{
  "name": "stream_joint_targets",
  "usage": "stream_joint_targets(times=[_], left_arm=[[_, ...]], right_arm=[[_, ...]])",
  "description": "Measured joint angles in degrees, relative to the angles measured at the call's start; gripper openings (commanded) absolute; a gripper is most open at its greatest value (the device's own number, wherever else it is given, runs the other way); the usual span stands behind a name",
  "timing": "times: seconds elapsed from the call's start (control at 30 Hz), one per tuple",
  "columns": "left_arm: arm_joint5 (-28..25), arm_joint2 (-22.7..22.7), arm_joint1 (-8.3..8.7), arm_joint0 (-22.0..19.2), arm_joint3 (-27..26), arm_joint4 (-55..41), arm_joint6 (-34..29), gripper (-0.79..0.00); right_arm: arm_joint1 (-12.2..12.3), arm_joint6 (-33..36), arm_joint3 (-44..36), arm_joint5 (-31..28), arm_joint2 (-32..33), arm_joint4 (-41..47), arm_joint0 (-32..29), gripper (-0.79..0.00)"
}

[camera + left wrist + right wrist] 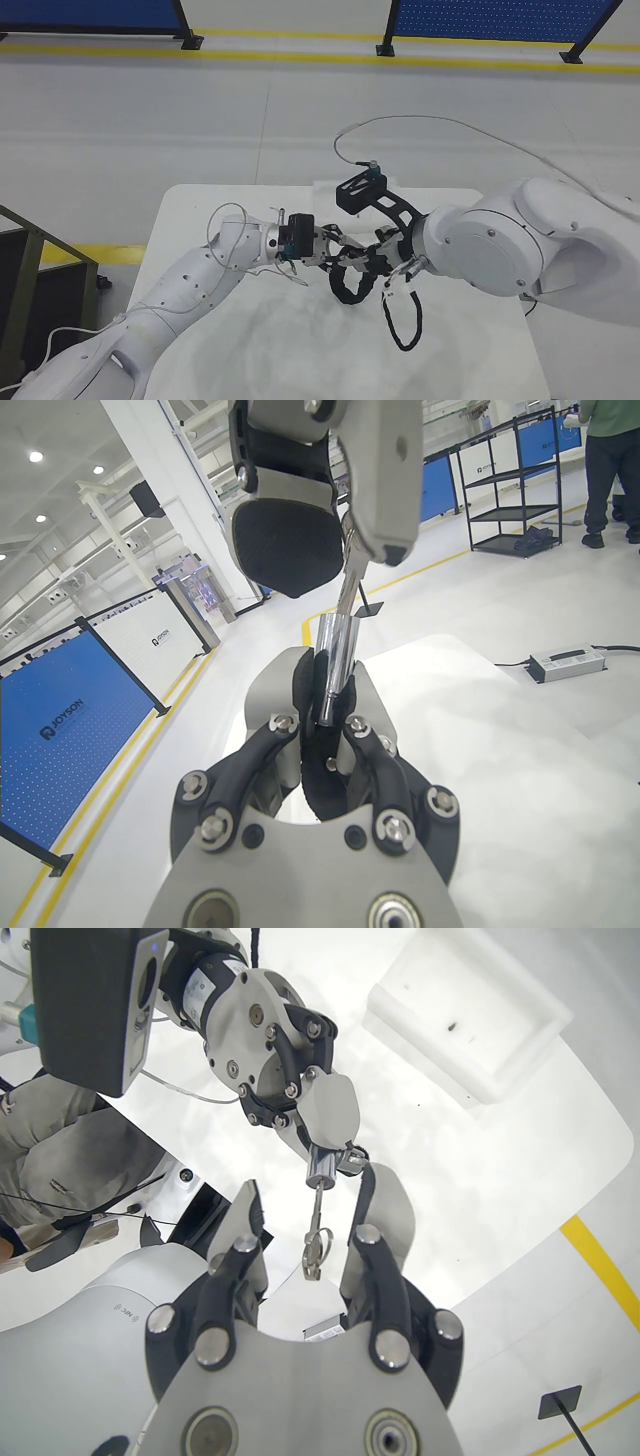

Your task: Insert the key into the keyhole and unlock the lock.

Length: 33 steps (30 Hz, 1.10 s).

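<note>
Left arm comes in from the table's near-left side with its wrist stretched toward the centre. Right arm comes in from the opposite side, and the two grippers meet nose to nose above the middle of the table (200, 215).

Left gripper (331, 695) is clamped on the lock (336, 640), a short chrome cylinder. Both padded fingers press its sides, so the lower half of the cylinder sits between the pads and the upper half sticks out past the fingertips. The lock is held in the air, clear of the table surface. Its long axis runs straight out along the left gripper's own axis, and the keyhole end faces the right gripper.

The key (318, 1213) is in the keyhole. The blade tip is inside the cylinder face, and the shaft is in line with the lock's long axis. The key head and its small ring (326, 1240) point back toward the right gripper's palm.

Right gripper (312, 1185) has its fingers spread apart either side of the key. In the right wrist view there is a gap between each finger and the key. In the left wrist view one black pad (280, 545) stands off to the side of the shaft. The other finger overlaps the key head there, so contact on that side can't be told.

A white foam tray (465, 1028) lies on the table beyond the grippers, well apart from the lock.
</note>
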Motion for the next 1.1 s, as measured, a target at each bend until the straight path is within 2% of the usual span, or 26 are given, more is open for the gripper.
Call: stream_joint_targets(times=[0.2,0.57,0.73,0.87,1.0,1.1], left_arm=[[-3.2,0.3,0.37,0.3,0.4,-5.4,-3.2,-0.785],[-12.1,-1.4,2.57,1.5,-1.4,-18.8,-12.1,-0.785],[-16.5,-2.4,3.58,2.6,-1.8,-24.8,-16.6,-0.785],[-16.4,0.3,4.16,2.7,-2.0,-29.0,-16.4,-0.785],[-16.4,5.2,4.73,0.8,-2.2,-33.2,-16.5,-0.785],[-16.4,8.7,5.07,-1.2,-2.1,-36.1,-16.6,-0.785]], right_arm=[[0.8,-1.4,0.0,-2.2,1.9,0.1,-0.2,0.0],[5.2,-4.5,-0.8,-21.4,5.0,-5.7,-5.4,0.0],[7.7,-5.9,-1.3,-26.8,6.4,-9.6,-8.3,0.0],[9.8,-6.5,-1.6,-29.6,7.4,-11.6,-10.9,0.0],[11.9,-7.7,-0.7,-33.7,8.4,-12.3,-13.9,0.0],[12.1,-7.9,-0.5,-33.9,8.5,-12.3,-14.1,0.0]])
